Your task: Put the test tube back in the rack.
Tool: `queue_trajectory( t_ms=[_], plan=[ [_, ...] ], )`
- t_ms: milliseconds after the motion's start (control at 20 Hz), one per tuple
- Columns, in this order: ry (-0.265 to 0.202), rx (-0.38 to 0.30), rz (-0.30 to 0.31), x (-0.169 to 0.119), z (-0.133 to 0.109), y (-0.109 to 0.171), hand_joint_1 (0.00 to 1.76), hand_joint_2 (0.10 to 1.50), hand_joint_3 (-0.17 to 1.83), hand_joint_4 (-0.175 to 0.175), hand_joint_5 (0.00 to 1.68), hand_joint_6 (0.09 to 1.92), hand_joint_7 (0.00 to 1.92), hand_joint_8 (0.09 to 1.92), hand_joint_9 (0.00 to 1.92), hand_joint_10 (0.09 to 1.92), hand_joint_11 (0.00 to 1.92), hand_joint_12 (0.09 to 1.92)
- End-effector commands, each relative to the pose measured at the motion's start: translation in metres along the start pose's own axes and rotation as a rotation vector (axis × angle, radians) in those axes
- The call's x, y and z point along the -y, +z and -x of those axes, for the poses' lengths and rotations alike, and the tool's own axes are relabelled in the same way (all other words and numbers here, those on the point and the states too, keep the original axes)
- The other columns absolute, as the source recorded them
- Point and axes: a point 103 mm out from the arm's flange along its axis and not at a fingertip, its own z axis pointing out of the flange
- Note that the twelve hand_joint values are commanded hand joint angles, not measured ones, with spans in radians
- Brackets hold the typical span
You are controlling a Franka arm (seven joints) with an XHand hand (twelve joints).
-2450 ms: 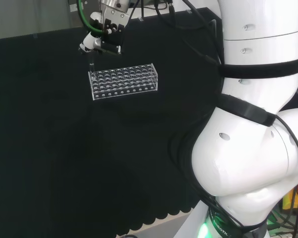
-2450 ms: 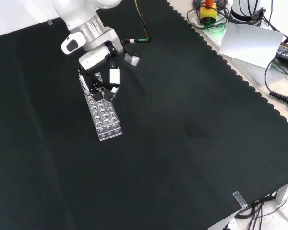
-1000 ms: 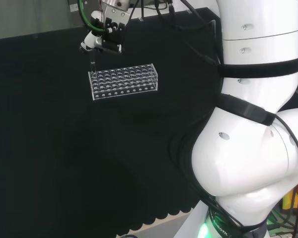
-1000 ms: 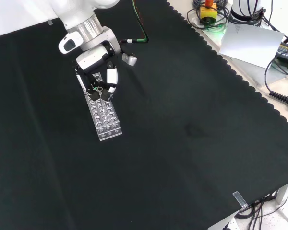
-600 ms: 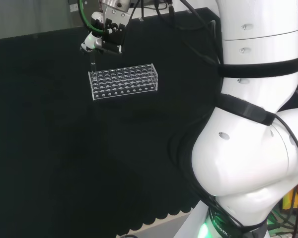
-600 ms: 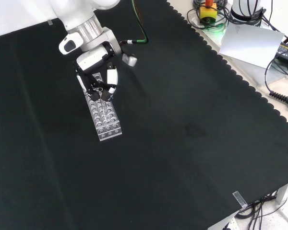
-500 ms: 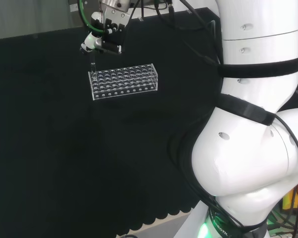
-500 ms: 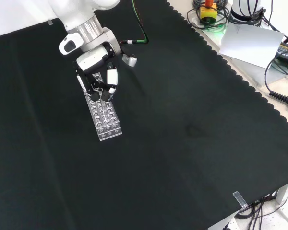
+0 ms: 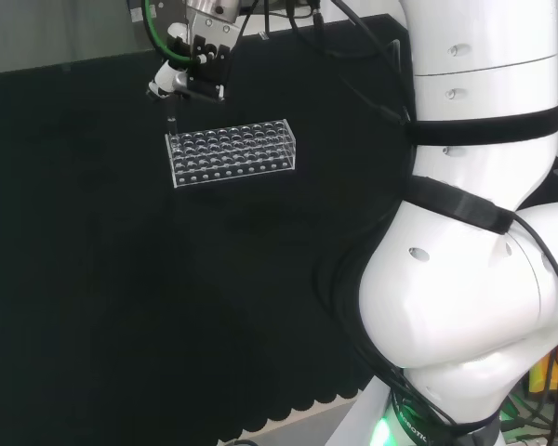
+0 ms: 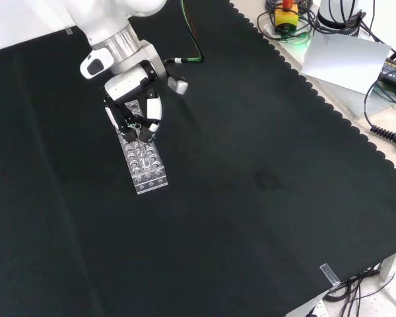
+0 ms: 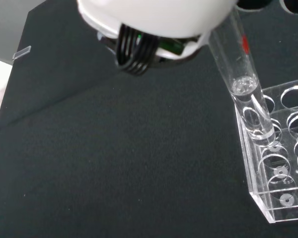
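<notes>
A: Condition of the test tube (image 11: 241, 69)?
B: Clear glass with a red mark, tilted, some clear liquid inside; its lower end is above the end of the clear rack (image 9: 231, 152).
A: Hand (image 10: 135, 119) status?
B: Fingers pinched on the tube. Compared with 0.5 s ago, it is slightly lower.

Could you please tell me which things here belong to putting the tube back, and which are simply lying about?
For the job:
- test tube, held over the rack's end
- clear rack
- hand, fingers curled round the tube

Lying about:
- cables beyond the cloth's edge in the front view
- grey sheet there
- small clear tab on the cloth's edge
</notes>
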Motion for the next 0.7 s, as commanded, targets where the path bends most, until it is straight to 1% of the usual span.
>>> queue_trajectory(
  t_ms=[50, 700],
  plan=[
    [0.001, 0.003, -0.005, 0.0, 0.001, 0.003, 1.24, 0.61, 0.64, -0.175, 1.48, 0.25, 1.84, 0.32, 1.76, 0.2, 1.25, 0.97],
    [0.021, -0.001, -0.023, 0.0, 0.011, 0.013, 1.24, 0.61, 0.64, -0.175, 1.48, 0.25, 1.84, 0.32, 1.76, 0.2, 1.25, 0.97]
  ],
)
